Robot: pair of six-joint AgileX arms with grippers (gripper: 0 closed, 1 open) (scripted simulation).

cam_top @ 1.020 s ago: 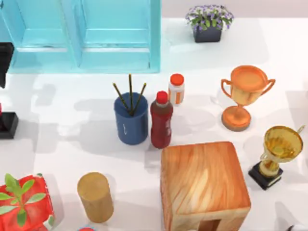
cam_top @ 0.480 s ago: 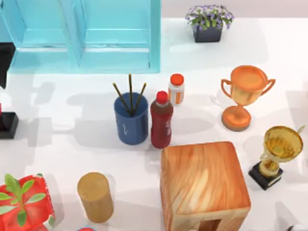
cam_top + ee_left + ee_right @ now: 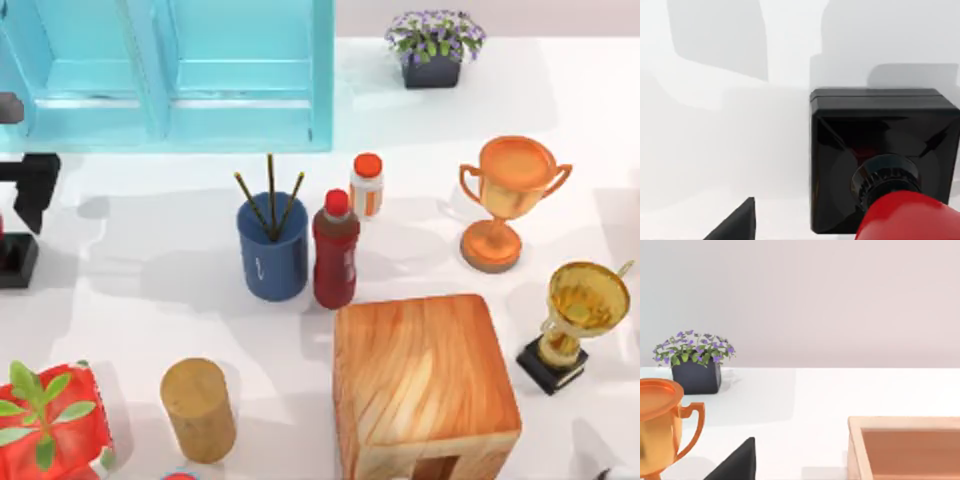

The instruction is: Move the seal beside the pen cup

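The left gripper hung above the seal; I couldn't tell its claw's state. It needed centring over the red knob, well apart from the pen cup.

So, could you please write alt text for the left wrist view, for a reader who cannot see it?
The seal sits on the white table, seen from close above: a square black base with a glossy red knob nearest the camera. A dark finger of the left claw juts in beside it, not touching it.
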